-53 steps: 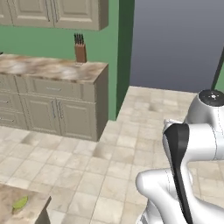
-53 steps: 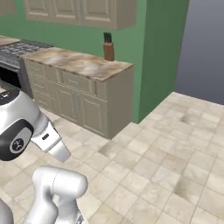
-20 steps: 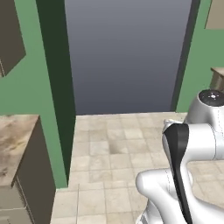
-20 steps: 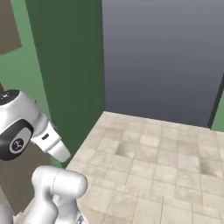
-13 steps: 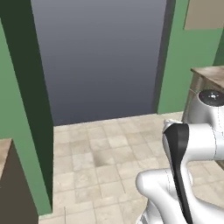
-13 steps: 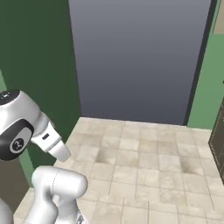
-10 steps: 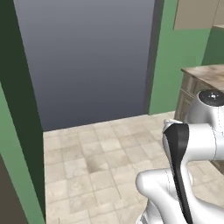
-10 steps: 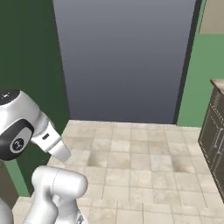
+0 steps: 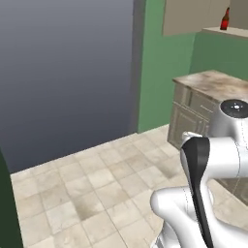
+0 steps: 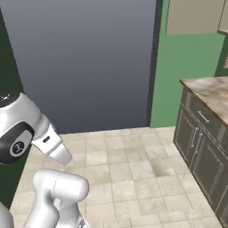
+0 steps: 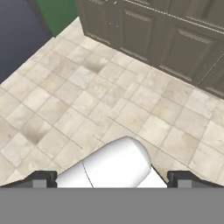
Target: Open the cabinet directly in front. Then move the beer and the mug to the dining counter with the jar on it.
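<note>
1. The pincer [image 11: 112,178] hangs over the tiled floor [image 11: 65,87], its two fingers spread wide with nothing between them.
2. The beer [image 9: 225,19] stands upright on the open shelf of the cabinet [image 9: 193,17], high at the right.
3. Below it, a marble-topped table [image 9: 213,83] sits on beige drawer units against the green wall [image 9: 160,72].

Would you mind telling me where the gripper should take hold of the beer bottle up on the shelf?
Likely round the body, coming level from the open front: the beer stands upright on the cabinet shelf. It is too small here to judge more.
</note>
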Motion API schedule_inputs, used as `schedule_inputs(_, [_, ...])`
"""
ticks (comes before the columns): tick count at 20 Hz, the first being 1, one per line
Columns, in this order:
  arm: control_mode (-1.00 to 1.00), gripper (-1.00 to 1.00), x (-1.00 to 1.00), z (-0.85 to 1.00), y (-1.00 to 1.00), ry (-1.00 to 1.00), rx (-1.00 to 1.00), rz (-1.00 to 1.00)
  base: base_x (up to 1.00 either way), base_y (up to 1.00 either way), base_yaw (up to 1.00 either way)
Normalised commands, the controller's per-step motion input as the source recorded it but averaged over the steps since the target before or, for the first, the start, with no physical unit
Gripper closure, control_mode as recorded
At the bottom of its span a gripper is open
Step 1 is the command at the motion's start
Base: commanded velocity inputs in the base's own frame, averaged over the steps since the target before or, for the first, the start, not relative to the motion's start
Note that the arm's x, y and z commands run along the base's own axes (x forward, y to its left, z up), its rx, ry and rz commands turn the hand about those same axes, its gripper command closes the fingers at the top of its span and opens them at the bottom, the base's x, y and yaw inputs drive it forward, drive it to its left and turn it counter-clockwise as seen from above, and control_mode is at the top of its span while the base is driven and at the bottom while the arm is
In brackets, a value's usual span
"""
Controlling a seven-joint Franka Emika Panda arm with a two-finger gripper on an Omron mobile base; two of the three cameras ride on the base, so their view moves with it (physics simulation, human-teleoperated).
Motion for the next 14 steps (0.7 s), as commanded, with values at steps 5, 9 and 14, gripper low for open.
schedule_inputs(5, [1.00,-1.00,0.00,0.00,0.00,0.00,0.00,0.00,0.90,0.00,-0.35])
schedule_inputs(9, [1.00,-1.00,0.00,0.00,0.00,0.00,0.00,0.00,0.86,-0.03,-0.30])
schedule_inputs(14, [1.00,-1.00,0.00,0.00,0.00,0.00,0.00,0.00,0.87,-0.09,-0.23])
